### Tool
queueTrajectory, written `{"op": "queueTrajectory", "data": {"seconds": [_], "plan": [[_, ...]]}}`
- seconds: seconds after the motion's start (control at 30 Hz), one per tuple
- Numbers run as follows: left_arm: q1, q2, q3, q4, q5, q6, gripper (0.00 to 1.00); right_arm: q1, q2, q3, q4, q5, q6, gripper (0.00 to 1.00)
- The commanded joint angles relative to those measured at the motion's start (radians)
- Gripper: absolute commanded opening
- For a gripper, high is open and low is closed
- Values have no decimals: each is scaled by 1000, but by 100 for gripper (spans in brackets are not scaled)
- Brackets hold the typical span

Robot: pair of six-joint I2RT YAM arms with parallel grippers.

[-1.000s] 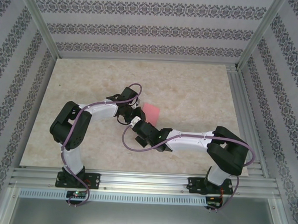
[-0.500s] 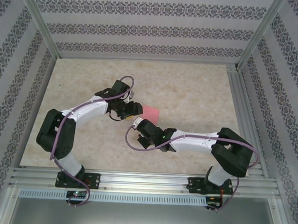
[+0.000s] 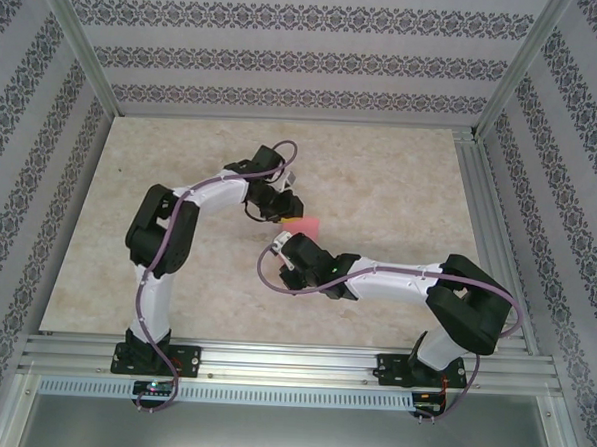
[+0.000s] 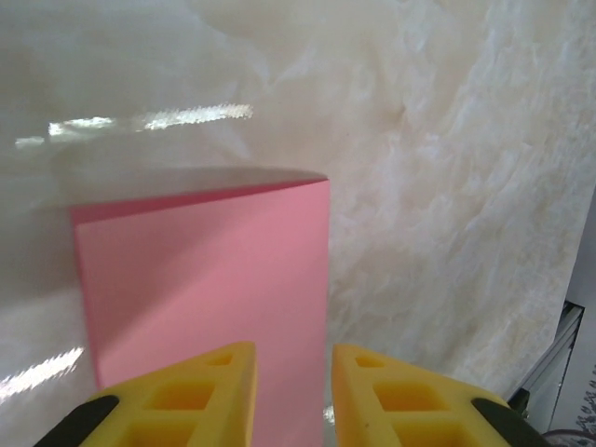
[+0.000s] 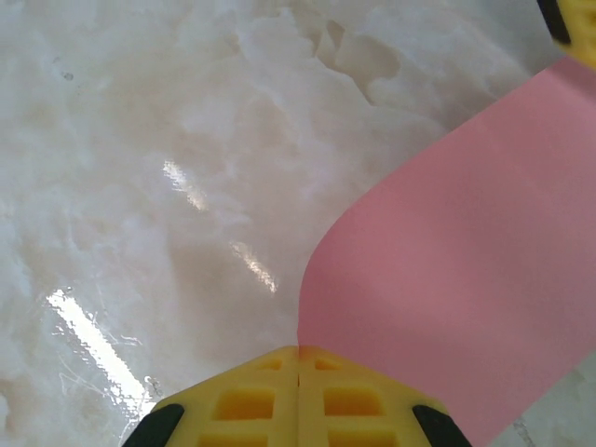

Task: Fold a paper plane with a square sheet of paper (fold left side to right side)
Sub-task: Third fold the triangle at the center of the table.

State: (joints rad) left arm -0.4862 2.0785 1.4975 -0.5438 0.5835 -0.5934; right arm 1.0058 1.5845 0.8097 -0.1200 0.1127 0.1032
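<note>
The square sheet of paper (image 3: 304, 227) is pink and lies folded over near the table's middle. In the left wrist view the sheet (image 4: 205, 279) shows a raised top layer, and its right edge runs down into the gap between my fingers. My left gripper (image 3: 287, 208) (image 4: 291, 358) hovers over the sheet's far edge, jaws a little apart and closed on nothing. My right gripper (image 3: 277, 245) (image 5: 298, 350) is shut, and the sheet (image 5: 466, 279) curves up and away from the seam of its tips.
The marble-patterned table top (image 3: 381, 178) stretches bare to the right and far side. An aluminium rail (image 3: 489, 223) runs along the right edge, and patterned walls close in three sides. A finger of the left gripper (image 5: 570, 20) shows past the sheet's far end in the right wrist view.
The left arm has drawn its elbow in and swung its gripper from the sheet's left side up to its far-left corner. The visible pink patch has shrunk. The right gripper has edged slightly forward.
</note>
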Motion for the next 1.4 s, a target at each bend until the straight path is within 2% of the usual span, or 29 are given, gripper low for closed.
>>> {"op": "queueTrajectory", "data": {"seconds": [0.0, 0.4, 0.97, 1.37], "plan": [[-15, 53, 41, -11, 30, 41, 29, -19, 5, -5, 39, -51, 22, 0], [-32, 149, 79, -30, 11, 61, 27, -89, 19, -26, 54, -163, 95, 0], [-54, 175, 87, -39, -2, 65, 25, -290, 35, -91, 107, -375, 273, 0], [-62, 186, 92, -37, -7, 63, 25, -345, 30, -111, 120, -381, 295, 0]]}}
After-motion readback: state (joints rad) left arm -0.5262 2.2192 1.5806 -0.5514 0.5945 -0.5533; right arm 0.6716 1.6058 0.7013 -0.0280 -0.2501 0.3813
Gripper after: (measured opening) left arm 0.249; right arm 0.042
